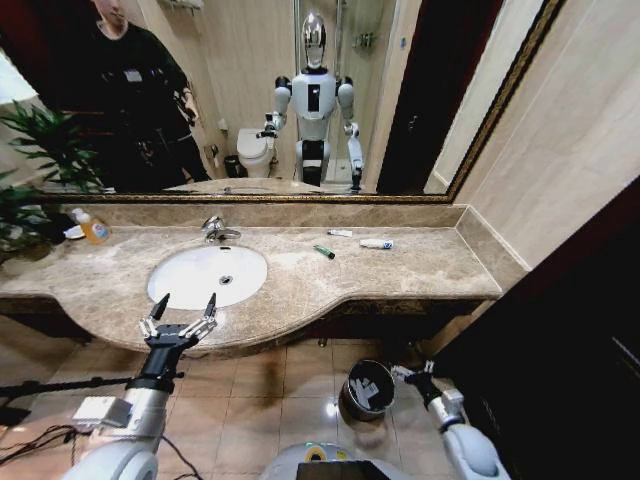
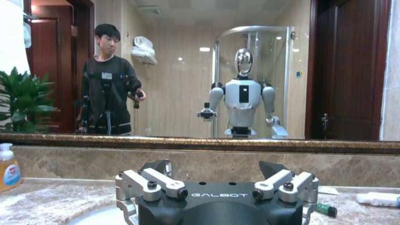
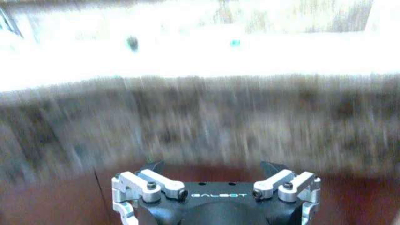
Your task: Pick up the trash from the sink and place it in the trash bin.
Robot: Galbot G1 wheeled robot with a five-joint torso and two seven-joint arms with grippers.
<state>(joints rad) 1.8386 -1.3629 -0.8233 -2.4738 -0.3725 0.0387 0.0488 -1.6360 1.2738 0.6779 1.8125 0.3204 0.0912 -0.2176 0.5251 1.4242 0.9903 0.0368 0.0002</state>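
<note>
The white oval sink (image 1: 190, 278) is set in the marble counter, and I see only its drain inside. Trash lies on the counter to its right: a green piece (image 1: 324, 252), a flat white packet (image 1: 340, 233) and a white tube with a blue cap (image 1: 376, 243). My left gripper (image 1: 185, 305) hovers open over the counter's front edge, just in front of the basin. The left wrist view shows this gripper (image 2: 212, 166), the green piece (image 2: 325, 209) and the tube (image 2: 378, 199). The black trash bin (image 1: 352, 402) stands on the floor, something white inside. My right gripper (image 1: 412, 372) (image 3: 212, 166) is open, low beside the bin.
A chrome faucet (image 1: 215, 230) stands behind the basin. An orange soap bottle (image 1: 93, 228) (image 2: 7, 166) and a plant (image 1: 30, 170) are at the counter's left end. A mirror (image 1: 400, 100) spans the wall. Cables lie on the floor at left.
</note>
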